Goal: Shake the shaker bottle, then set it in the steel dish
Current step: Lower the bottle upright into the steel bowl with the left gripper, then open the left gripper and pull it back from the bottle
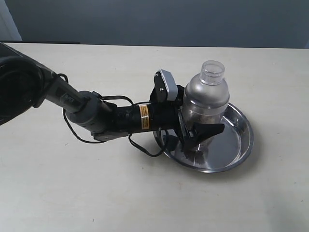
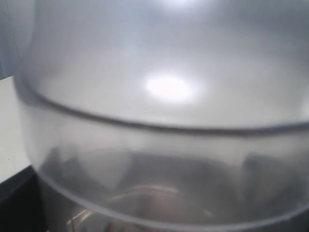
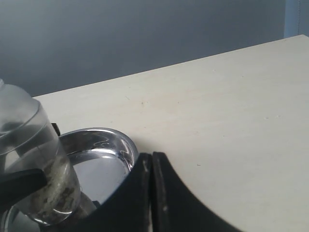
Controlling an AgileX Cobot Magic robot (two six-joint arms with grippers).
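Shaker bottle [image 1: 207, 94], centre-right, clamped in left gripper [image 1: 203, 121] over steel dish [image 1: 241, 140]; tilted release could topple it. Right gripper [image 3: 152, 186] fingers together.

The shaker bottle [image 2: 164, 121], blurred, overfills the left wrist view.

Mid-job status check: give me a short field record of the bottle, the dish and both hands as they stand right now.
shaker bottle: roughly upright, cap on, brown granules low inside, within the dish's rim
contact with dish: cannot tell whether its base touches or hangs just above
steel dish: flat on the table
left hand: shut on the bottle's lower body
right hand: shut, holding nothing, close to the dish's rim; out of the exterior view
pending: release of the bottle not yet done
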